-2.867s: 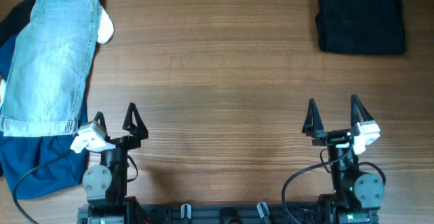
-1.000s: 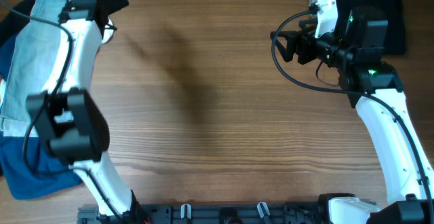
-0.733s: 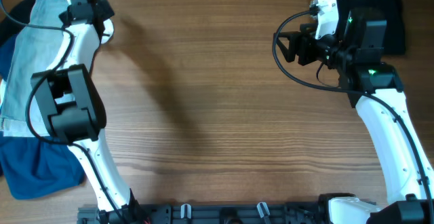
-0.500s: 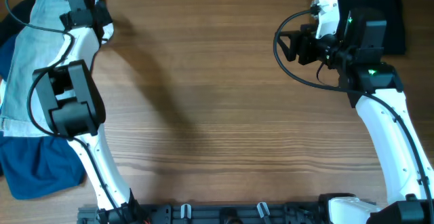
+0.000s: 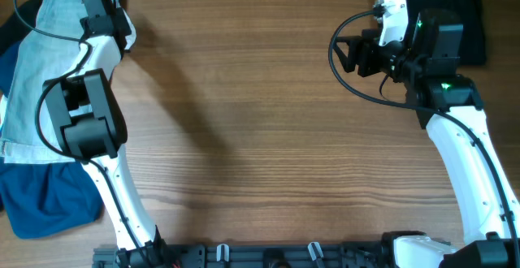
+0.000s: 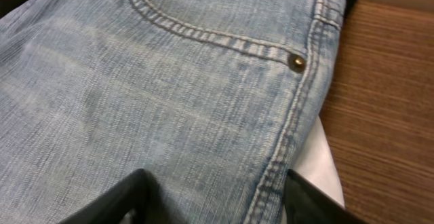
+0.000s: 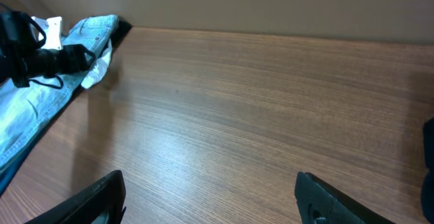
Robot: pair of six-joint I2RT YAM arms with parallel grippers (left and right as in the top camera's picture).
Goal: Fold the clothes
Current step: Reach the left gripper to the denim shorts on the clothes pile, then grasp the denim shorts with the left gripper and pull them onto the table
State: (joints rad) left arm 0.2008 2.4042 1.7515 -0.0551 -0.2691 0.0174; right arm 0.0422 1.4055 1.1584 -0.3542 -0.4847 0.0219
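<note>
The pale blue denim shorts [image 5: 49, 73] lie lengthwise at the table's far left, on top of other garments. My left gripper [image 5: 101, 8] is low over their upper right edge, by the waistband end. In the left wrist view the denim [image 6: 169, 95] fills the frame, with a pocket seam and a brass rivet [image 6: 296, 62]. The left gripper [image 6: 220, 207] is open, its fingers spread on either side of the side seam. My right gripper [image 5: 348, 55] hangs open and empty above bare table; in the right wrist view [image 7: 210, 200] nothing lies between its fingers.
A deep-blue garment [image 5: 41, 207] lies under the shorts at front left, and a dark one [image 5: 20, 16] behind them. A white cloth [image 6: 319, 166] peeks out beside the seam. A folded black garment [image 5: 471, 32] sits at back right, partly behind my right arm.
Both arms have moved out from their rest at the front edge. In the last second the left gripper has lowered toward the shorts' upper right edge; the right arm has held still.
</note>
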